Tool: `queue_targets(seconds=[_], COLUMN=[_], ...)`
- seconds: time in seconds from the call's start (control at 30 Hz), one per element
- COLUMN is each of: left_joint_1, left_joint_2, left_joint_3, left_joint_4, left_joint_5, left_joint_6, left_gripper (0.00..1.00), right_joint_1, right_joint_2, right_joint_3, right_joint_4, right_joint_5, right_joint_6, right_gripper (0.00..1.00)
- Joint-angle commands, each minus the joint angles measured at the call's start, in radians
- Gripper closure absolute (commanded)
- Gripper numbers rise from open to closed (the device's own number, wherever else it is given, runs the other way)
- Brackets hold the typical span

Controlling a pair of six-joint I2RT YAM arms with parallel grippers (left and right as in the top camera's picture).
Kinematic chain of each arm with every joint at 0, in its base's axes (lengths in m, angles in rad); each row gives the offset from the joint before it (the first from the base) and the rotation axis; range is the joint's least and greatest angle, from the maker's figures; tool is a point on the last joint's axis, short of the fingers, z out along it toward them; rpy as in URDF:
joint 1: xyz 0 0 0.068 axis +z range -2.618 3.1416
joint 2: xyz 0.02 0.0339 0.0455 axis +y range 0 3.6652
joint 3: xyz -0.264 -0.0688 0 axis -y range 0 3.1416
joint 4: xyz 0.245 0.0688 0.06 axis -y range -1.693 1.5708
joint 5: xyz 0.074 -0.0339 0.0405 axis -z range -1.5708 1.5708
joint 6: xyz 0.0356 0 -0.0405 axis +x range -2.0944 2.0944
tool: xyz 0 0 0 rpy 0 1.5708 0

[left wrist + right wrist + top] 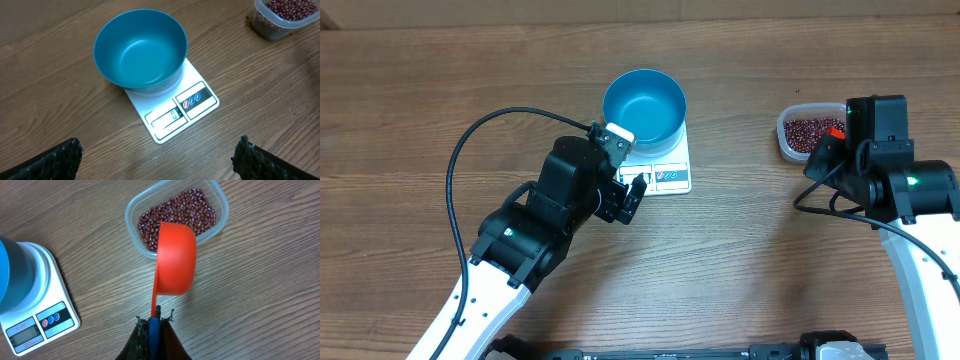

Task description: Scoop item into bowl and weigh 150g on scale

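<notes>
The light blue bowl (pixel 644 108) (pixel 140 50) stands empty on the white scale (pixel 670 175) (pixel 197 97). Maroon beans (pixel 807 131) (pixel 177 215) fill a clear tub (pixel 221 202) at the right. My right gripper (pixel 826 150) (pixel 155 322) is shut on the blue handle of a red scoop (pixel 175 260), whose cup hangs over the tub's near rim with its outside toward the camera; its inside is hidden. My left gripper (pixel 623 163) (pixel 157 165) stands wide open just in front of the scale, with nothing between its fingers.
Bare wooden table (pixel 750 260) lies between the scale and the tub. The left arm (pixel 535 225) reaches in from the lower left and the right arm (pixel 910 200) from the right edge. A black cable (pixel 470 150) loops above the left arm.
</notes>
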Motion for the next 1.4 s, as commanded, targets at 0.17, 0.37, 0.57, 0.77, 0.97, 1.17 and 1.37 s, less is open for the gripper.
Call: queue_targets(seconds=[0.17, 0.37, 0.57, 0.77, 0.97, 1.17, 1.37], left_joint_1=[0.004, 0.004, 0.004, 0.004, 0.004, 0.004, 0.004], left_joint_2=[0.002, 0.002, 0.002, 0.002, 0.002, 0.002, 0.002], left_joint_3=[-0.003, -0.003, -0.003, -0.003, -0.003, -0.003, -0.003], left_joint_4=[0.0, 0.0, 0.0, 0.0, 0.0, 0.0, 0.0], left_joint_5=[0.002, 0.002, 0.001, 0.002, 0.002, 0.002, 0.002], left_joint_6=[0.019, 0.019, 0.019, 0.019, 0.019, 0.019, 0.019], left_gripper=[0.0, 0.0, 0.0, 0.0, 0.0, 0.0, 0.0], right_joint_1=[-0.005, -0.005, -0.024, -0.095, -0.134, -0.134, -0.134], right_joint_2=[-0.001, 0.007, 0.04, 0.104, 0.169, 0.217, 0.259], right_joint_3=[0.028, 0.028, 0.028, 0.028, 0.028, 0.028, 0.027], right_joint_4=[0.017, 0.026, 0.052, 0.123, 0.178, 0.227, 0.266], right_joint_5=[0.001, 0.002, 0.002, 0.002, -0.002, -0.043, -0.043], right_joint_6=[-0.031, -0.094, -0.222, -0.274, -0.279, -0.292, -0.292], right_gripper=[0.96, 0.97, 0.96, 0.96, 0.96, 0.96, 0.96])
